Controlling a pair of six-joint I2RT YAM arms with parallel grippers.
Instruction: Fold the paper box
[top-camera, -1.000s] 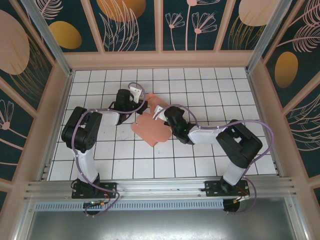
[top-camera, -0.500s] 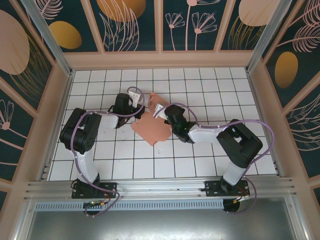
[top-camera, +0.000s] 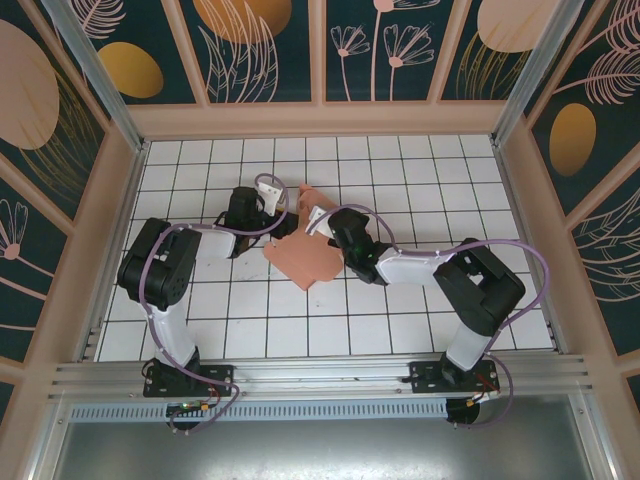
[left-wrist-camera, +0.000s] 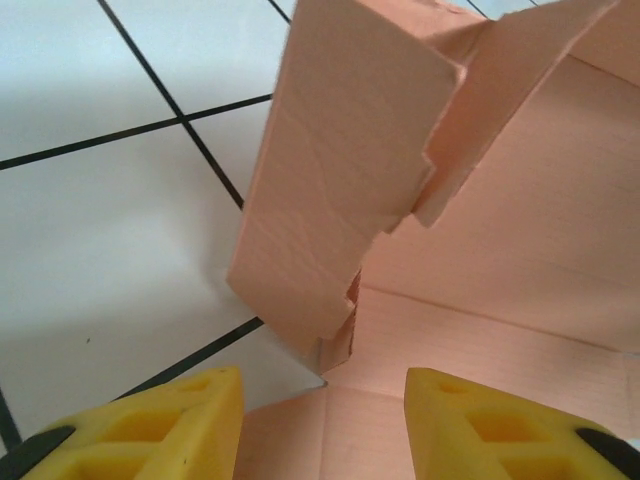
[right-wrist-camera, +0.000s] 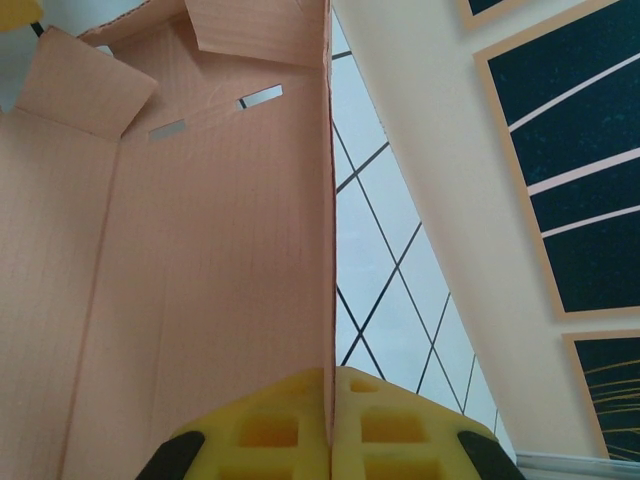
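As the salmon-pink thin-card paper box (right-wrist-camera: 200, 280) looks light and bendy, hold it close to its creases. The right gripper (right-wrist-camera: 328, 405) pinches its wall edge (right-wrist-camera: 329, 200). The left gripper (left-wrist-camera: 322, 405) gapes empty, with the flap (left-wrist-camera: 340, 190) at its twelve o'clock.

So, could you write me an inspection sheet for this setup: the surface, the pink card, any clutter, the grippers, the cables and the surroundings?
Surface: white tiled table with black grid lines.
Job's things: paper box, salmon-pink card, partly folded with flaps raised, lying mid-table between the two arms.
Clutter: nothing seen.
Grippers: left gripper open, its yellow fingers apart over the card's corner; right gripper shut on a raised edge of the paper box.
Cables: purple cables loop along both arms, off the card.
Surroundings: beige-framed walls with dark floral panels; metal rail along the near edge.
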